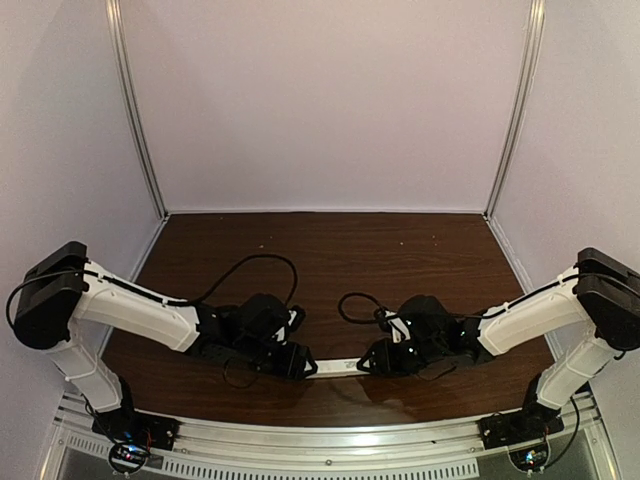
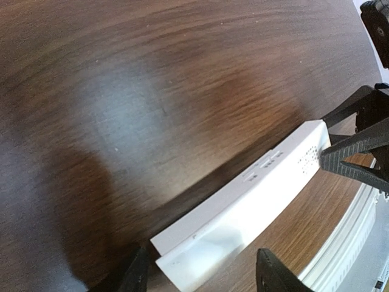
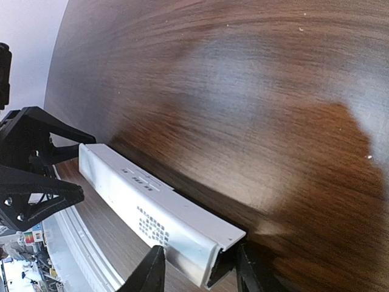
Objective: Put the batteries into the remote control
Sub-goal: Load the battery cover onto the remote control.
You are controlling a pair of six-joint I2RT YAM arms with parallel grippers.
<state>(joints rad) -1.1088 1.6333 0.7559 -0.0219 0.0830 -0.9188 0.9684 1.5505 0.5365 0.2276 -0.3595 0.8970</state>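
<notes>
Two grippers, one bar: the left gripper (image 1: pixel 303 364) is open around one end and the right gripper (image 1: pixel 368 360) clenches the other end of the remote control (image 1: pixel 338 366). It spans btwn them, low over the table (image 1: pixel 330 250), centre, close to the near edge. Wrist views show the white bar turned on its long edge w/ a shadow beneath. Fingers straddle each end, but the left gripper's are open with a gap to the bar, so it has no firm hold. No batteries show in any view.

Risks:
1. W/ only the right arm locked on the rigid bar and the left claw open around it, any mismatch in their motion would twist it or pull an end out of its claw.
2. If the right side lets go, the bar could drop.
3. The drop zone is poor. The metal rail (image 1: pixel 330 440) and the table lip lie just nearward of the bar, so a slip that way could send it off the wood.

Room: the wood runs on well to the far side and out to left and right as far as the side walls, w/ almost none nearward. Cables (image 1: pixel 262 262) loop just beyond each wrist on the far side and could snag during a retreat that way.
</notes>
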